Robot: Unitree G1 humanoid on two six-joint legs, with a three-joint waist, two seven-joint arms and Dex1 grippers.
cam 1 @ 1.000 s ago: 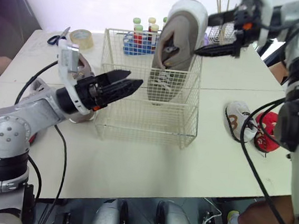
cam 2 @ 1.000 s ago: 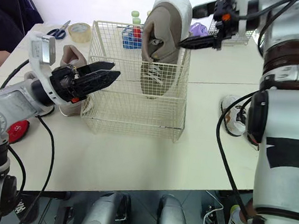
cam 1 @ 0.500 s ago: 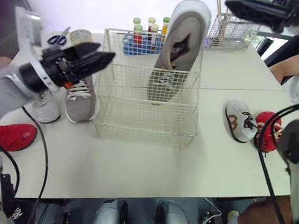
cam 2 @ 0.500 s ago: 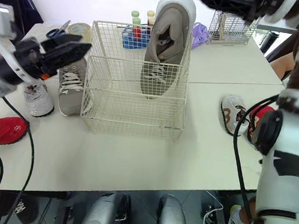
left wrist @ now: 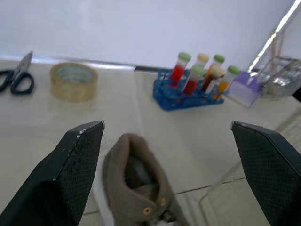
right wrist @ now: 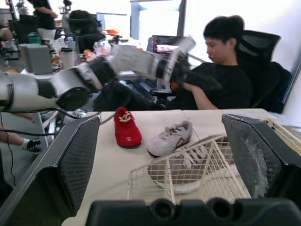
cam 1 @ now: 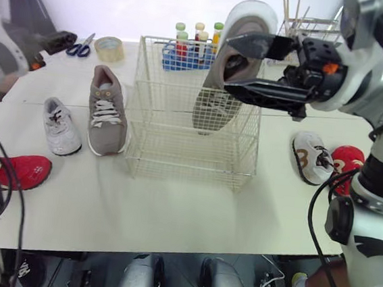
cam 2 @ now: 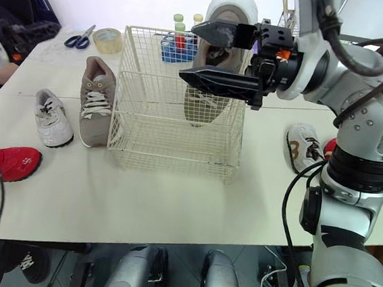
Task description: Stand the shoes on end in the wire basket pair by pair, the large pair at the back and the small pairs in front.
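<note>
Since the earlier frame the right jaws have swung down from the top right to the upper middle of the frame, and the left jaws have drawn back to the upper left corner. We see both sets wide apart, holding nothing. The large taupe suede shoe (cam 1: 252, 17) stands on end in the upper right corner of the white wire basket (cam 1: 189, 165), mid-frame on the cream counter (cam 1: 171, 209). Its taupe mate (cam 1: 106, 111) lies flat left of the basket, beside a small white trainer (cam 1: 61, 127).
</note>
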